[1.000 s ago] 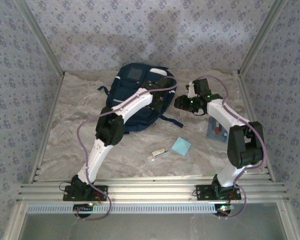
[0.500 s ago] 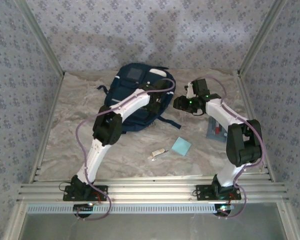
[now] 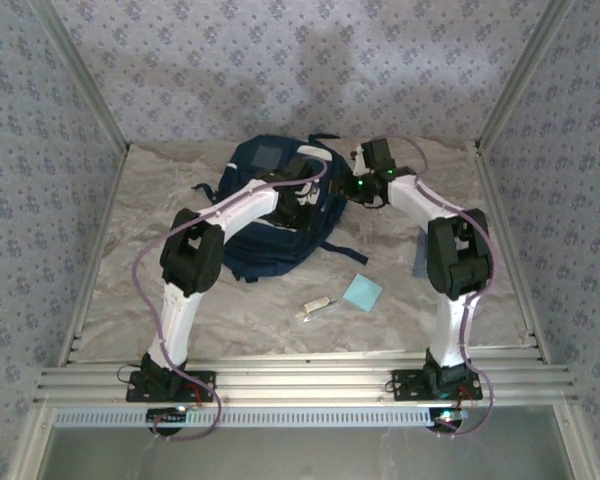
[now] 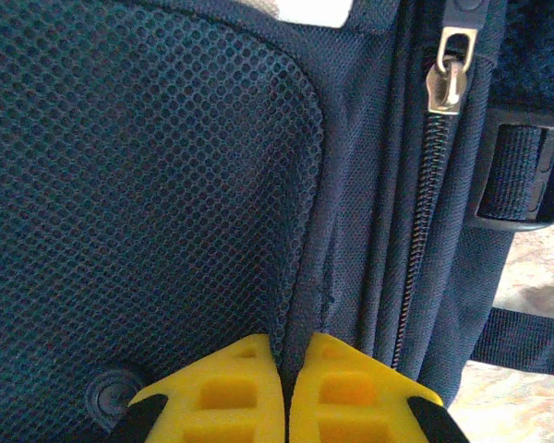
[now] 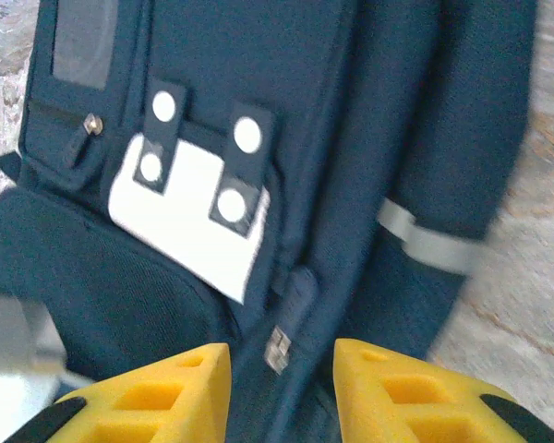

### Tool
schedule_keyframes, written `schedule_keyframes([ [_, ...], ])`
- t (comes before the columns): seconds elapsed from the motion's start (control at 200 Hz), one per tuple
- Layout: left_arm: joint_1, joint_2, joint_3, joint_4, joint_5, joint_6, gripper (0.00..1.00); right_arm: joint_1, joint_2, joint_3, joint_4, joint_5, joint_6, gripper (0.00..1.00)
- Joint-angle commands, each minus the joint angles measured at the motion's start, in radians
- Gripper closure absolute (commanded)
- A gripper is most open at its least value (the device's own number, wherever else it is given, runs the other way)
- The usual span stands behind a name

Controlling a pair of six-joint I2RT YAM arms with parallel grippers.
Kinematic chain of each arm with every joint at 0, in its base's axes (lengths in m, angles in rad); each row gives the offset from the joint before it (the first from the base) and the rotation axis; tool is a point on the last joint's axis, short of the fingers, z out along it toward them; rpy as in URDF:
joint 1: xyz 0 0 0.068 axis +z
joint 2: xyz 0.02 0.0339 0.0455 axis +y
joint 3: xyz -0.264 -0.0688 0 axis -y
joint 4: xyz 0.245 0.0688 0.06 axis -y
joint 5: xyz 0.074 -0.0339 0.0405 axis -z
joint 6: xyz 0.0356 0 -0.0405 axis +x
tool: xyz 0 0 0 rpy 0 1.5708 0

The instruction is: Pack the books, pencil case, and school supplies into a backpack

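the backpack (image 3: 270, 215) lies flat on the table (image 3: 130, 260), its grey patch (image 3: 268, 155) at the far end.

the left gripper (image 4: 284, 355) is down on the backpack's side. its yellow fingers (image 4: 231, 388) are pressed together, pinching a ridge of cloth at the seam where the mesh pocket (image 4: 138, 175) meets the plain side panel. just beside that seam runs a closed zipper, with its metal pull (image 4: 451, 78) near the backpack's top edge and a strap buckle (image 4: 517, 180) just past it.

the right gripper (image 5: 282, 355) hangs over the backpack's front with its fingers spread and nothing between them. under the gap sits a small zipper tab (image 5: 277, 349), near a white patch (image 5: 189, 231) with four round snaps.

the blue pad (image 3: 363, 292) lies on the table just off the backpack's near corner, and the white stick (image 3: 317, 307) lies beside the pad. the pencil case (image 3: 420, 262) lies well off the backpack's right side, mostly hidden behind the right arm.
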Motion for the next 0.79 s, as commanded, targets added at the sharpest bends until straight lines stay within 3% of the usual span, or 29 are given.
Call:
schedule_keyframes([
  [0.0, -0.034, -0.057, -0.04, 0.041, 0.123, -0.076, 0.98, 0.018, 0.063, 0.067, -0.029, 0.058, 0.038, 0.65],
  [0.315, -0.045, -0.084, -0.072, 0.127, 0.154, -0.13, 0.96, 0.058, 0.142, 0.133, -0.116, 0.167, 0.036, 0.7],
  [0.545, -0.046, -0.068, -0.054, 0.146, 0.158, -0.148, 0.96, 0.107, 0.105, 0.136, -0.236, 0.348, -0.015, 0.67],
  [0.79, -0.047, -0.067, -0.053, 0.159, 0.17, -0.166, 0.96, 0.115, 0.116, 0.143, -0.247, 0.405, -0.024, 0.66],
])
